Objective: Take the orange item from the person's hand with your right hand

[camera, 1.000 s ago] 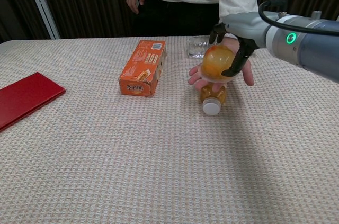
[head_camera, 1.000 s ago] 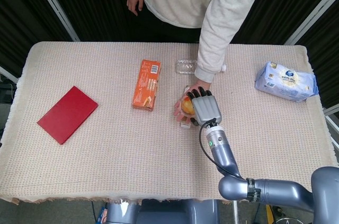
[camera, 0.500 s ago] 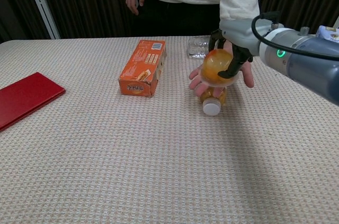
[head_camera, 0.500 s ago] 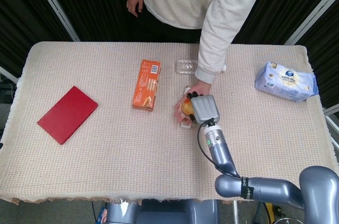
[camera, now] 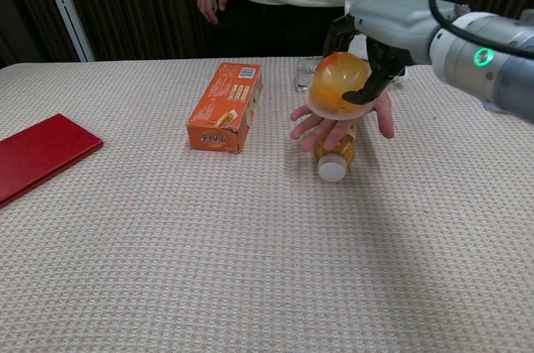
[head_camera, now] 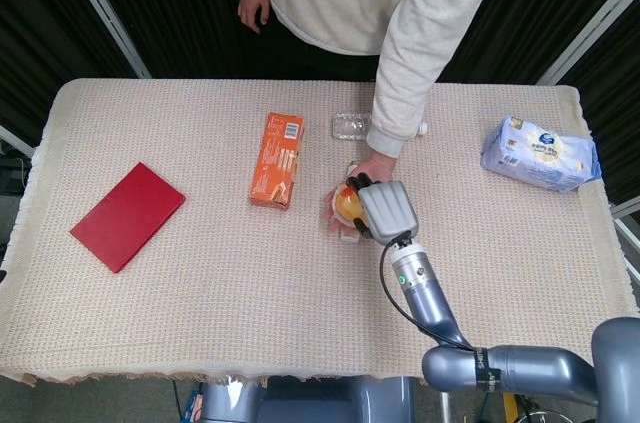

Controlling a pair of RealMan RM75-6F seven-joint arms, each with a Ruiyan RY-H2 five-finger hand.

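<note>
The orange item [camera: 334,83] is a round orange-yellow fruit; in the head view the fruit [head_camera: 347,202] shows just left of my hand. My right hand [camera: 377,36] grips it from the right, dark fingers [camera: 365,86] wrapped around its right side. The fruit is lifted slightly off the person's open palm [camera: 338,126], which stays flat beneath it. In the head view my right hand [head_camera: 383,209] covers only the right part of the fruit. My left hand is in neither view.
A small juice bottle [camera: 334,155] lies on the table under the person's hand. An orange box [camera: 225,106] lies to the left, a red book [camera: 37,155] at far left. A clear container [head_camera: 352,125] and a blue-white packet [head_camera: 540,152] sit further back.
My right hand has risen with the fruit in its grip, and the fruit now sits clear above the person's palm. The palm has stayed low over the bottle.
</note>
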